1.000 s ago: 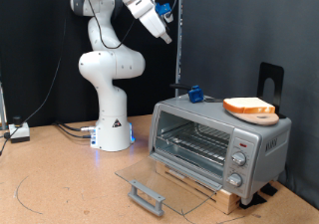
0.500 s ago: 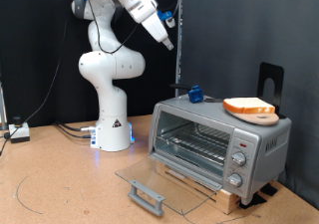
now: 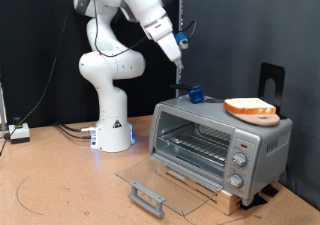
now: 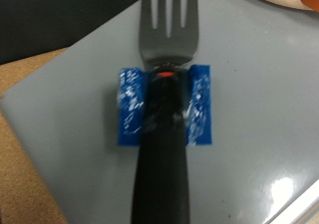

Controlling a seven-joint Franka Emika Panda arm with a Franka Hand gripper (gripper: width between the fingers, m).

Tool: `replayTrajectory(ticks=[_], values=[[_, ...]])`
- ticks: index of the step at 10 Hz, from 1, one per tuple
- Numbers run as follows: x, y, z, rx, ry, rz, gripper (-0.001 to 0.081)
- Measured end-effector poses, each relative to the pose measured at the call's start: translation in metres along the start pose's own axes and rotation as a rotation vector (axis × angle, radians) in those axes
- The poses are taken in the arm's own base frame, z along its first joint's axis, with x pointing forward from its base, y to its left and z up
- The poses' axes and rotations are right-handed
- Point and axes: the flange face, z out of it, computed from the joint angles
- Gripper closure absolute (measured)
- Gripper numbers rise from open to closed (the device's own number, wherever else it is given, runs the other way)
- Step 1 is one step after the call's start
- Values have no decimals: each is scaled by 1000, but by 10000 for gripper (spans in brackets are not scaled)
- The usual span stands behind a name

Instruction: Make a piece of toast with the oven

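Pincer [image 3: 181,49]: you are hovering it high above the oven [image 3: 220,142]; opening cannot be told.
Toast [image 3: 250,107]: lying down-right of it.

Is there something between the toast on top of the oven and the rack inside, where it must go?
Nothing visible: the oven door lies open and flat, the wire rack is bare. The toast sits on a wooden board on the roof.

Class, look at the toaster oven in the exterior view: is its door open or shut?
Open. The oven's glass door lies folded down flat in front, and the wire rack inside shows.
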Motion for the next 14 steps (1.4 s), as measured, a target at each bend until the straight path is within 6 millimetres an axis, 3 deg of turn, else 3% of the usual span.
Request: replayTrajectory(ticks=[1, 3, 9, 14], values=[[6, 1, 9, -9, -12, 5, -3], [8, -3, 5, -11, -6, -4, -3], [-7, -26, 19, -64, 26, -3, -3], [-12, -21, 48, -89, 8, 54, -3]])
